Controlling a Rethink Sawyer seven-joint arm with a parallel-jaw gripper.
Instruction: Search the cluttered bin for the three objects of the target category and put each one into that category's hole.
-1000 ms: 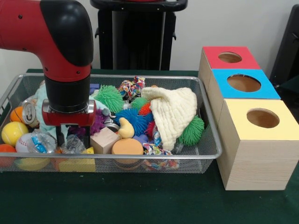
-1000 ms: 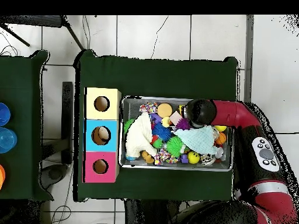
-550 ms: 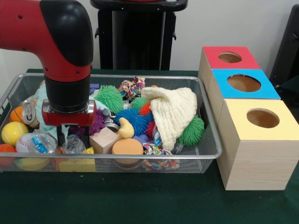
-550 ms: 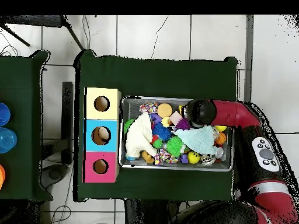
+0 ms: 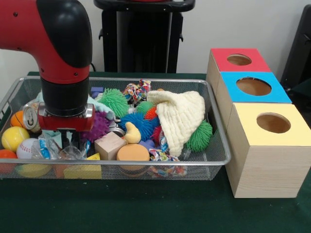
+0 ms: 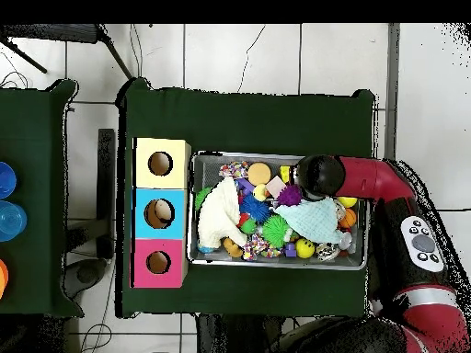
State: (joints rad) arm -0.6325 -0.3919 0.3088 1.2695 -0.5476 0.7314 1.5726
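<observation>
The wire mesh bin (image 5: pixel 146 165) is crowded with toys. My gripper (image 5: pixel 71 141) reaches down into its left end, just above a crumpled piece of clear plastic (image 5: pixel 72 153), with a purple spiky ball (image 5: pixel 97 127) and a wooden block (image 5: pixel 109 144) close on its right. A baseball (image 5: pixel 26 148), a yellow ball (image 5: pixel 13 138) and a drink can (image 5: pixel 30 118) lie to its left. From overhead the arm's black head (image 6: pixel 317 175) hides the gripper. Red (image 5: pixel 239 59), blue (image 5: pixel 253 86) and yellow (image 5: pixel 273 123) boxes, each with a round hole, stand right of the bin.
A cream knitted cloth (image 5: pixel 182 116) drapes over the bin's right half, with green spiky balls (image 5: pixel 200 136) and a blue one (image 5: pixel 138 124) around it. A teal cloth (image 6: pixel 313 219) lies beside the arm. A black stand (image 5: pixel 141 34) rises behind the bin.
The arm has shifted a little to the left within the bin, uncovering more of the purple spiky ball. The crumpled plastic now sits lower, directly under the gripper.
</observation>
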